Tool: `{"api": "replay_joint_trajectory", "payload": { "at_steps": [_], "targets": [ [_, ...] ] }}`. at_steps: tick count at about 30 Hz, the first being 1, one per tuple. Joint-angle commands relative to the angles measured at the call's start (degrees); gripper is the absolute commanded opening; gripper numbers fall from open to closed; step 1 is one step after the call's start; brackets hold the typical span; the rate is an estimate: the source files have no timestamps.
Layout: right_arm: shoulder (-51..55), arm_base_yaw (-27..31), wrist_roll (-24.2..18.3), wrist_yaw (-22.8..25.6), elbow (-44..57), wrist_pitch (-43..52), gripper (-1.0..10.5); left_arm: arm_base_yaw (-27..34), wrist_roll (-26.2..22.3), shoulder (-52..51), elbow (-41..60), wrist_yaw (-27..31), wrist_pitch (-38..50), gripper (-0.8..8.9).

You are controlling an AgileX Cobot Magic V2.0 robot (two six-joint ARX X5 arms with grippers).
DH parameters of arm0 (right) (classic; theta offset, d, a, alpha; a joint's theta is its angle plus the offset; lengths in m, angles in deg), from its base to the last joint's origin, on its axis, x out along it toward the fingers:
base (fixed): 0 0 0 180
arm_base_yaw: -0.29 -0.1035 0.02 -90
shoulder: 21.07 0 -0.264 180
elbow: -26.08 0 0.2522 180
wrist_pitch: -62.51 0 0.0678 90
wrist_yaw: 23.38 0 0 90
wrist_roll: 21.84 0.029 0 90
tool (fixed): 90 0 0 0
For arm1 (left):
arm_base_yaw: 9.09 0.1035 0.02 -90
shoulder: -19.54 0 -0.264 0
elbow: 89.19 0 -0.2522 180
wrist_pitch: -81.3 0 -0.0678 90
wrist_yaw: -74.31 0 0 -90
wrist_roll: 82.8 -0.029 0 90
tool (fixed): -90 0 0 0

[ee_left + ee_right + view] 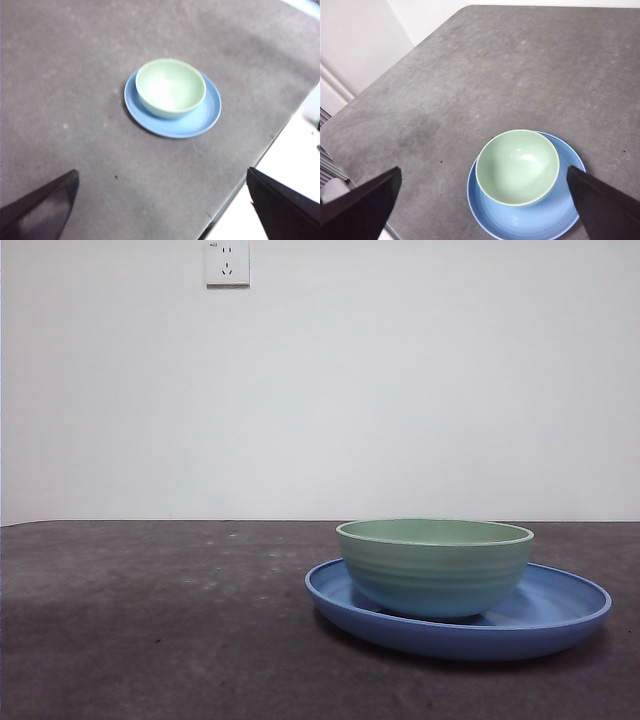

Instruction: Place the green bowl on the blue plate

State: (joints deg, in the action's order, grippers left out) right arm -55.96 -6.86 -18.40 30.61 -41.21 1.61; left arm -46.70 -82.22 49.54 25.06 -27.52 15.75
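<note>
The green bowl [436, 565] stands upright inside the blue plate [560, 615], right of centre on the dark grey table; it sits off-centre in the plate. Both wrist views look down on the pair: green bowl [170, 87] on blue plate [206, 117], and green bowl [517, 166] on blue plate [555, 220]. My left gripper [160, 210] is open, high above the table and well away from the dishes. My right gripper [485, 210] is open too, raised above the bowl with nothing between its jaws. Neither arm shows in the front view.
The grey table's edge [250, 175] runs near the plate in the left wrist view, with pale floor beyond. In the right wrist view the table's rounded corner [465, 10] and a white wall lie far off. A wall socket [227, 262] sits high behind the table.
</note>
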Motion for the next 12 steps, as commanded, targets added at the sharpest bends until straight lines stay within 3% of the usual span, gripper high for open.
{"api": "replay_joint_trajectory", "payload": {
  "at_steps": [1, 5, 12],
  "targets": [
    [-0.20, -0.17, 0.72, -0.20, -0.92, 0.22, 6.2, -0.22, 0.44, -0.35, -0.28, 0.04, 1.27, 6.57],
    [-0.28, -0.15, 3.65, 0.70, -0.92, -0.96, 6.2, -0.22, 0.55, -0.50, -0.28, 0.04, 2.03, 6.57],
    [-5.09, -0.13, 4.94, 6.08, -0.92, -5.77, 6.1, -0.22, 0.52, -0.48, -0.31, 0.04, 3.54, 6.57]
  ]
}}
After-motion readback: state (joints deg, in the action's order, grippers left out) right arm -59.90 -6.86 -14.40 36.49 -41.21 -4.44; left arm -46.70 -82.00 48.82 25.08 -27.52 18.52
